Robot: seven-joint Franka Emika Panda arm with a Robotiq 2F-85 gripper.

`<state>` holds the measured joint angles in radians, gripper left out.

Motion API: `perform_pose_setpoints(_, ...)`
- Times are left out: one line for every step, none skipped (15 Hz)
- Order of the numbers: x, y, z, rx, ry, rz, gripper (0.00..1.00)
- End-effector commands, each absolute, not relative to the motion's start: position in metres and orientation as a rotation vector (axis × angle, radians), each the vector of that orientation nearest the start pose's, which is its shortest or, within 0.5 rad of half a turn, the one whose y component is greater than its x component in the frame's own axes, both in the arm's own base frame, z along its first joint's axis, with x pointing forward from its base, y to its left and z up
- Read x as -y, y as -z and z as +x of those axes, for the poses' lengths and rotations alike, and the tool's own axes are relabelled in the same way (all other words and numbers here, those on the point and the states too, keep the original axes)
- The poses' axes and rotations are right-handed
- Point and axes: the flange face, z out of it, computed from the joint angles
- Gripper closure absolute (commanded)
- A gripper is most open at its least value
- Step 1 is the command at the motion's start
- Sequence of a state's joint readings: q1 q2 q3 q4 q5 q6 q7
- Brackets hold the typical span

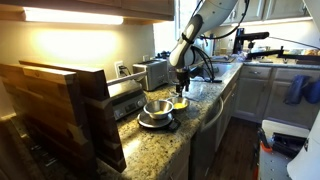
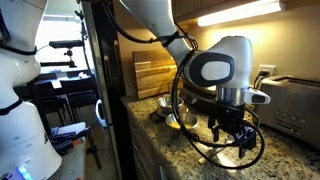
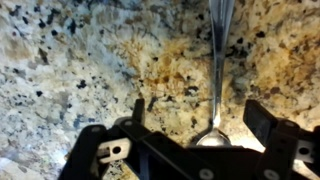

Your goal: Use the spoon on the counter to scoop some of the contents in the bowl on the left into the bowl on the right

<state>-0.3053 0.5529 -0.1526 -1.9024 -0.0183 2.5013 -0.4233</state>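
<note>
Two round steel bowls sit on the speckled granite counter (image 1: 150, 150) in an exterior view. In an exterior view your black gripper (image 2: 232, 140) hangs over that counter. Wrist view: jaws spread, slim silver spoon (image 3: 218, 50) on the counter between them.

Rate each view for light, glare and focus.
In an exterior view, the lamp is blown out and the board in front sits in shadow. In an exterior view, the lamp glares and the panel is nearly black. In the wrist view, the counter is evenly lit but soft, the spoon glints, and the gripper is dark and blurred.
</note>
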Motion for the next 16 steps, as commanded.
perform_pose_setpoints(0.276,-0.215,0.578,-0.005,-0.002,-3.241,0.0)
perform_pose_setpoints(0.275,-0.214,0.578,0.0,0.0,-3.236,0.0)
perform_pose_setpoints(0.274,-0.212,0.579,0.01,0.004,-3.231,0.0)
perform_pose_setpoints(0.273,-0.21,0.58,0.02,0.014,-3.229,0.0)
perform_pose_setpoints(0.272,-0.209,0.581,0.019,-0.002,-3.228,0.0)
perform_pose_setpoints(0.271,-0.208,0.581,0.014,-0.011,-3.227,0.03)
perform_pose_setpoints(0.271,-0.207,0.582,0.017,-0.013,-3.224,0.21)
perform_pose_setpoints(0.271,-0.206,0.582,0.021,-0.014,-3.217,0.28)
perform_pose_setpoints(0.272,-0.205,0.583,0.028,-0.008,-3.214,0.3)
perform_pose_setpoints(0.272,-0.206,0.584,0.032,-0.002,-3.21,0.38)
perform_pose_setpoints(0.272,-0.206,0.585,0.037,0.009,-3.203,0.44)
perform_pose_setpoints(0.272,-0.207,0.587,0.039,0.018,-3.196,0.5)
perform_pose_setpoints(0.273,-0.207,0.588,0.034,0.019,-3.19,0.58)
perform_pose_setpoints(0.274,-0.208,0.588,0.029,0.018,-3.183,0.64)
perform_pose_setpoints(0.275,-0.209,0.589,0.024,0.013,-3.178,0.71)
perform_pose_setpoints(0.276,-0.209,0.588,0.021,0.005,-3.171,0.77)
